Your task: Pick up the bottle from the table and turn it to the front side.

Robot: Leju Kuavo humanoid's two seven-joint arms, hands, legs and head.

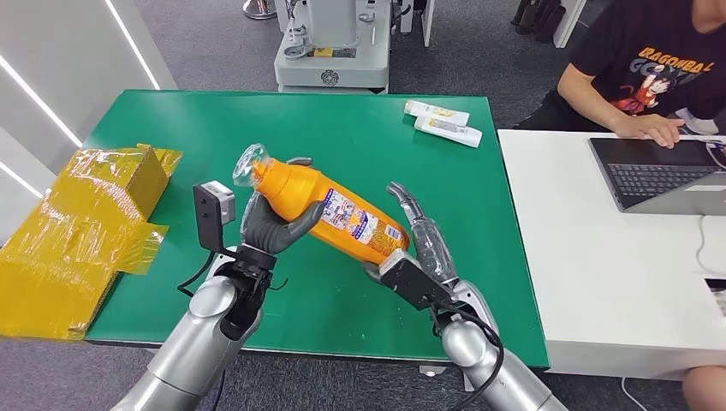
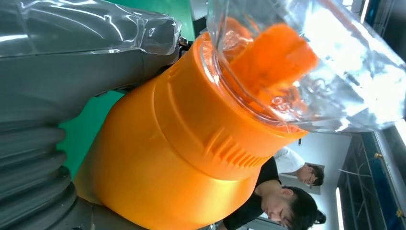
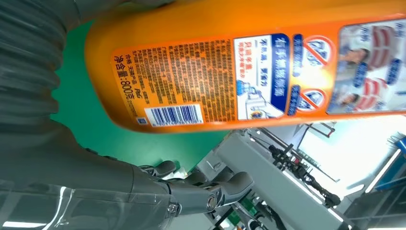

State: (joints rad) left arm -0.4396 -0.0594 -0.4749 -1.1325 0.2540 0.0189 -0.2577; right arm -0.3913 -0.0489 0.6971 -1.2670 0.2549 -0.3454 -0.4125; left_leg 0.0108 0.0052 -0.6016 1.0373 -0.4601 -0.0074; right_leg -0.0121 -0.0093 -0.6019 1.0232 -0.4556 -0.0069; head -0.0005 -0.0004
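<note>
Under both hands spreads the green table [image 1: 445, 154], the largest thing in sight, with a white table [image 1: 599, 282] just beyond the right hand's outer side. Well out past the left hand, yellow-wrapped cardboard [image 1: 77, 231] lies half on the green top and half over its edge. Far ahead of the right hand and off to its side, a person [image 1: 651, 60] in a black printed shirt sits at a grey laptop [image 1: 668, 175] on the white table.

Between the two hands the orange bottle [image 1: 330, 210] is lifted clear of the table, lying on a slant, its clear cap [image 1: 250, 163] toward the left hand and its base toward the right. Its back label, with barcode and small print, faces up toward the head camera and toward the right wrist camera.

The left hand [image 1: 272, 224] grasps the bottle near its shoulder, thumb wrapped over the orange body. The right hand [image 1: 419, 244] lies at the bottle's base with fingers stretched forward alongside it; whether it truly grips the bottle I cannot tell.

Well ahead of the right hand, two white tubes [image 1: 443, 122] lie side by side near the table's far edge.
</note>
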